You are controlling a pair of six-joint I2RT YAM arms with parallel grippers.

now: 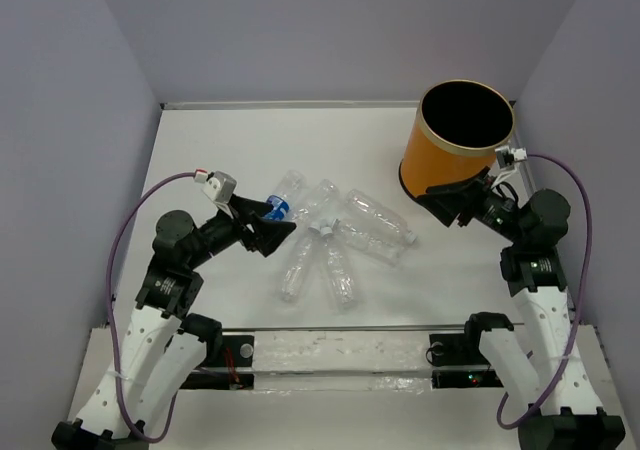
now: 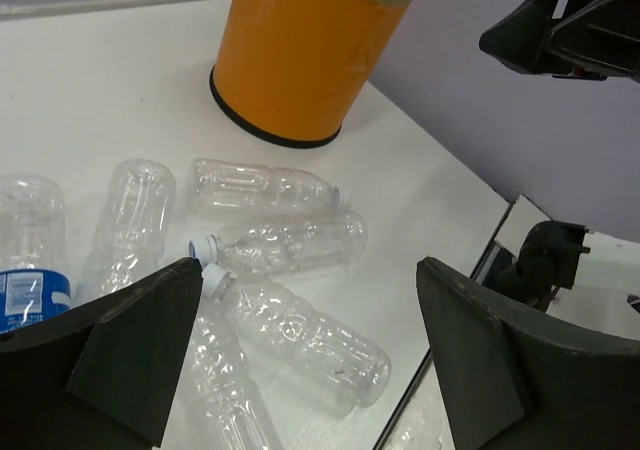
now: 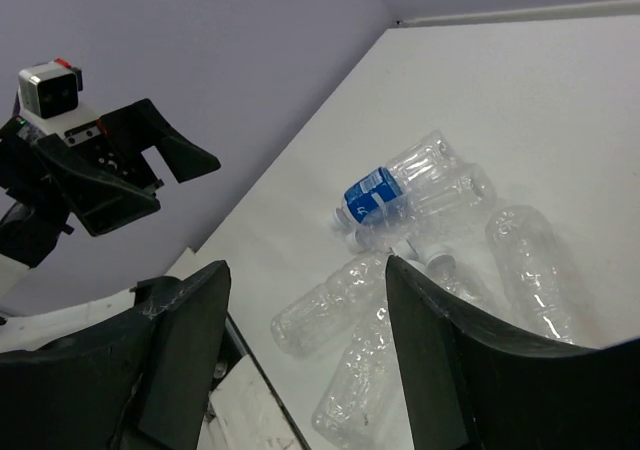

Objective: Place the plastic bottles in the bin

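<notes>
Top view first: the small clear crinkled plastic bottles [image 1: 335,242] lie on their sides in a loose heap at the middle of the white worktop [image 1: 220,150]. None of them is in the tall orange cylindrical bin with the gold rim [image 1: 445,165], which stands upright at the upper right of the frame, well apart from the heap.

The left arm [image 1: 175,260] reaches in from the left, and the left jaws are held well above the level of the blue-labelled bottle [image 1: 277,208] at the heap's upper-left edge. On the left wrist view, the left jaws are wide apart with nothing between them. Bottles are spread on the worktop beyond, with that blue label at the lower left of the frame.

Over on the right, the right arm [image 1: 535,240] has the right jaws high beside the bin; I cannot tell whether they touch it. They stand apart too, empty, and the heap shows through the gap.
</notes>
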